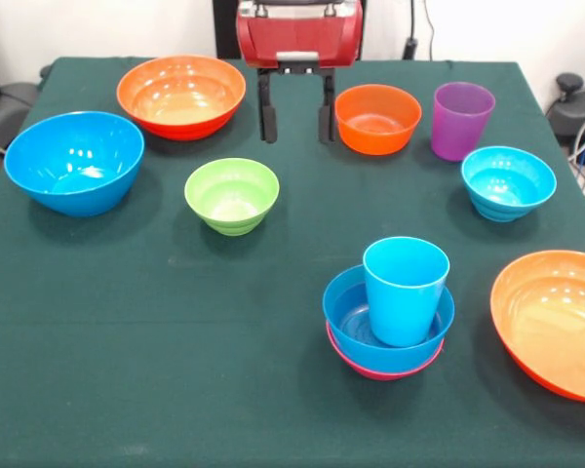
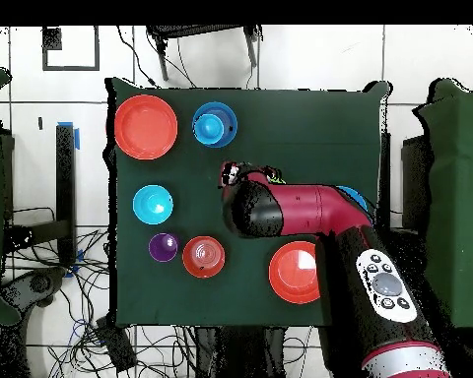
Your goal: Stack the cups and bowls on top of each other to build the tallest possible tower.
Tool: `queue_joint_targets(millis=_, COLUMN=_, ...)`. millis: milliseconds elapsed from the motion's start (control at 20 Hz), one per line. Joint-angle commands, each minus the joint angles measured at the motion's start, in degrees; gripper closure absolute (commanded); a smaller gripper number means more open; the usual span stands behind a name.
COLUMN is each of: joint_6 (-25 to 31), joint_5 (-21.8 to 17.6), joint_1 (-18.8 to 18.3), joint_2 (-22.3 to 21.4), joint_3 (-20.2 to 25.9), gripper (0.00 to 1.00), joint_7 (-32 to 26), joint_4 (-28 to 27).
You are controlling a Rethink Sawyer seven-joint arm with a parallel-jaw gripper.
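While my gripper [image 1: 295, 115] hangs wide and empty above the middle of the table, the tower [image 1: 390, 327] has three pieces. Six bowls and the purple cup [image 1: 461, 119] remain unstacked.

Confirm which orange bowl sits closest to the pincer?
The small orange bowl beside the purple cup, well behind the pincer; the other two are larger.

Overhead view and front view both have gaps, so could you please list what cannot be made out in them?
1. Overhead view: the arm covers the green bowl entirely and most of the large blue bowl.
2. Front view: the pink bowl shows only a rim under the stacked blue bowl holding the light blue cup.
3. Front view: the right edge cuts off the orange bowl beside the stack.
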Motion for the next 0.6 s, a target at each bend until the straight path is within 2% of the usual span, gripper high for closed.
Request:
queue_joint_targets(millis=50, joint_6=-0.91, joint_5=-7.23, joint_1=-0.79, joint_2=2.61, joint_3=3.61, gripper=0.0, joint_7=-4.84, joint_4=6.25)
queue_joint_targets(millis=450, joint_6=-0.67, joint_5=-9.64, joint_1=-1.01, joint_2=4.23, joint_3=4.26, gripper=0.0, joint_7=-4.5, joint_4=4.13)
queue_joint_targets(millis=600, joint_6=0.91, joint_5=-9.26, joint_1=-1.45, joint_2=4.0, joint_3=5.3, gripper=0.0, joint_7=-4.67, joint_4=3.69)
